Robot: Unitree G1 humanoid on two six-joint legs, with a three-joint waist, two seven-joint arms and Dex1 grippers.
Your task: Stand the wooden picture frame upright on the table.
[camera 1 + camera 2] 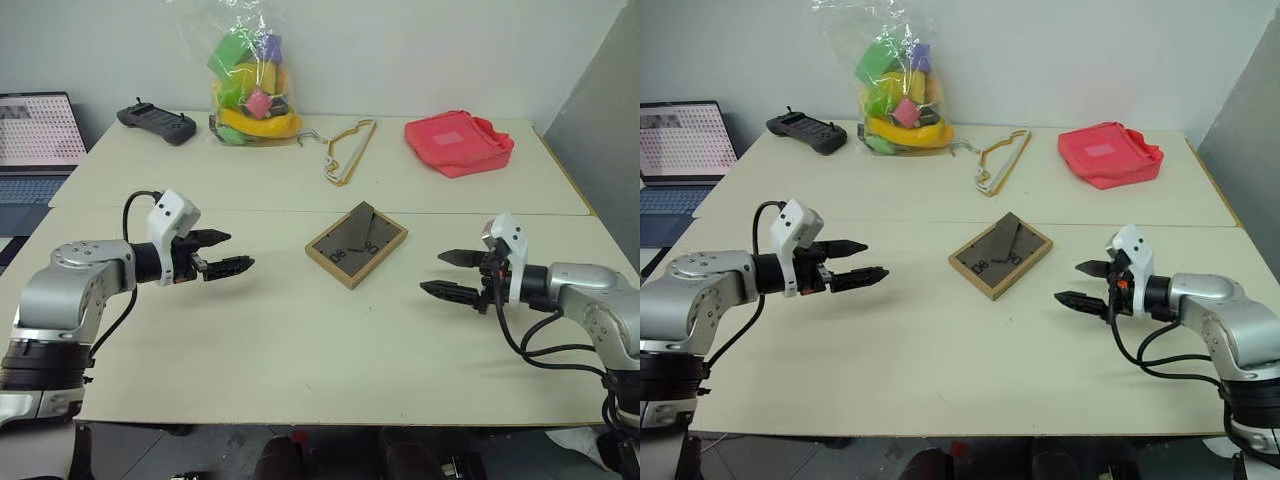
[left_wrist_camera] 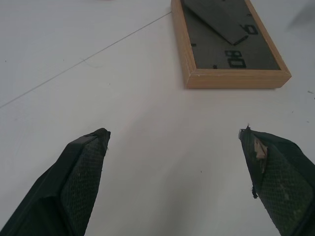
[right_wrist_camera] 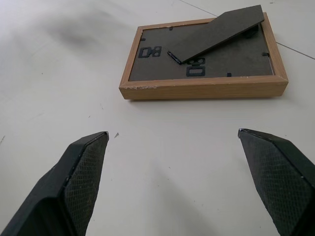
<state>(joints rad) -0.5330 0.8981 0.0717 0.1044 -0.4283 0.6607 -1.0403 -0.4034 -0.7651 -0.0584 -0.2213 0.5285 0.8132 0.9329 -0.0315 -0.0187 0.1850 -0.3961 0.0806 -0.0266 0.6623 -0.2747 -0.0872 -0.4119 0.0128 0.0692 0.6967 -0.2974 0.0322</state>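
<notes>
The wooden picture frame [image 1: 356, 243] lies face down in the middle of the table [image 1: 300, 340], its dark back panel and fold-out stand facing up. In the right wrist view the frame [image 3: 204, 59] shows its light wood border and the stand raised slightly off the back. My left gripper [image 1: 228, 252] hovers open to the frame's left, pointing toward it, with nothing between its fingers. On the frame's right, my right gripper [image 1: 452, 274] is open too and aims at it. Neither touches the frame [image 2: 229, 44].
Along the table's far side lie a black controller [image 1: 156, 122], a clear bag of colourful toys [image 1: 252, 90], wire hangers [image 1: 347, 150] and a red pouch [image 1: 458, 142]. A laptop [image 1: 35, 150] stands off the table's left end. A seam crosses the tabletop behind the frame.
</notes>
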